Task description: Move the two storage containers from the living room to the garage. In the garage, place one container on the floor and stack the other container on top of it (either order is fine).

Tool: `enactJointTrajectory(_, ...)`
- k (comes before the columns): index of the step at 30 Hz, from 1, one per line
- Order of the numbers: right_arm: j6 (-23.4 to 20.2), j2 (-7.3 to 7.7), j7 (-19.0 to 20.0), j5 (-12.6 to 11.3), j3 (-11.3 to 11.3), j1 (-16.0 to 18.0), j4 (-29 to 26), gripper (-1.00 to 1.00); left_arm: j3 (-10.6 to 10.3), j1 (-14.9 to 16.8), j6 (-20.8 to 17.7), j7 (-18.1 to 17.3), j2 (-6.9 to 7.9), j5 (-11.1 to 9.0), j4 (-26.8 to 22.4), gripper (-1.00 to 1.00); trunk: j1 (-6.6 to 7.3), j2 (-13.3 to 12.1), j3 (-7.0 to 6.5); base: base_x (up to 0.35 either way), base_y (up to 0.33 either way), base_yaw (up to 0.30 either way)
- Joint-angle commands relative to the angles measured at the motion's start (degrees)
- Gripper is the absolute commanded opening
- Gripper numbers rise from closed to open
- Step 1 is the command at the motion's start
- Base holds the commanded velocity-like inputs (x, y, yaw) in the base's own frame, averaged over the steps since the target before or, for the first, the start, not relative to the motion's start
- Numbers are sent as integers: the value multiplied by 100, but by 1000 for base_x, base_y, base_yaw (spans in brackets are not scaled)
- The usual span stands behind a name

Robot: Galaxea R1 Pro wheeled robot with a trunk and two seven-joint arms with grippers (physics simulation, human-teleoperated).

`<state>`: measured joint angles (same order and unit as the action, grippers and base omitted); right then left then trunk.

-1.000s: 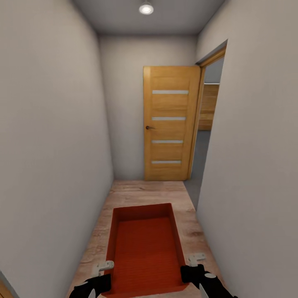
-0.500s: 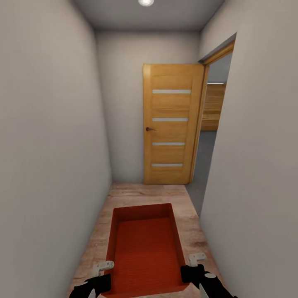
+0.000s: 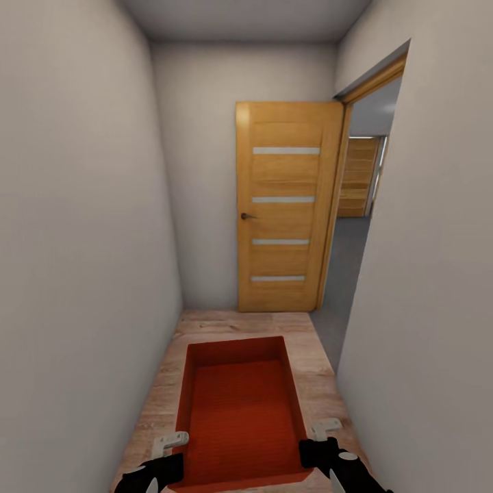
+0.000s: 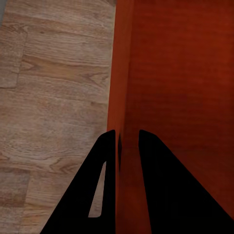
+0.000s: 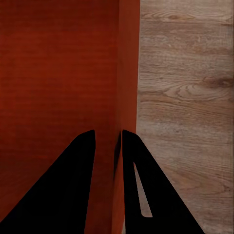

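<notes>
One orange-red storage container (image 3: 239, 411) hangs low in front of me, open top up and empty, over the light wood plank floor of a narrow hallway. My left gripper (image 3: 177, 448) is shut on its left wall, and my right gripper (image 3: 316, 438) is shut on its right wall. In the left wrist view the gripper (image 4: 127, 140) pinches the thin container wall (image 4: 119, 73) between its black fingers. The right wrist view has the gripper (image 5: 108, 137) clamped on the opposite container wall (image 5: 129, 73). Through a doorway ahead on the right I see the garage's dark grey floor (image 3: 349, 263) and brown slatted door (image 3: 359, 174).
Pale walls stand close on both sides of the hallway, the left wall (image 3: 75, 274) and the right wall (image 3: 431, 308). An open wooden door (image 3: 284, 205) with glass strips stands against the end wall, next to the doorway on the right.
The camera has moved forward down the hallway: the door and doorway look nearer, and the ceiling light has left the view. Both grippers hold the container as before.
</notes>
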<state>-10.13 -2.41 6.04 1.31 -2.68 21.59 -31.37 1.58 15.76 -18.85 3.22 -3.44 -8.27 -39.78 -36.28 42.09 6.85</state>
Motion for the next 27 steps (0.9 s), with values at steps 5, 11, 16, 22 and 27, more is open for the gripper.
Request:
enactJointTrajectory(5, -35, 4, 188, -166, 22, 9, -1, -100, 0, -3, 382, 146, 125, 168, -21, -100, -5, 8, 10, 327, 0, 0)
enactJointTrajectory(11, -39, 4, 188, -166, 15, 6, -1, -100, 0, -3, 382, 144, 125, 168, -21, -100, -5, 8, 10, 327, 0, 0)
enactJointTrajectory(16, -40, 4, 182, -166, 13, 7, -1, -100, 0, -3, 382, 144, 125, 168, -21, -100, -5, 8, 10, 327, 0, 0)
enactJointTrajectory(22, -40, 4, 186, -166, 15, 6, -1, -100, 0, -3, 382, 144, 125, 168, -21, -100, -5, 8, 10, 327, 0, 0)
enactJointTrajectory(27, -40, 4, 187, -166, 16, 9, -1, -100, -3, -3, 382, 144, 125, 168, 8, -100, -5, 8, 10, 327, 0, 0)
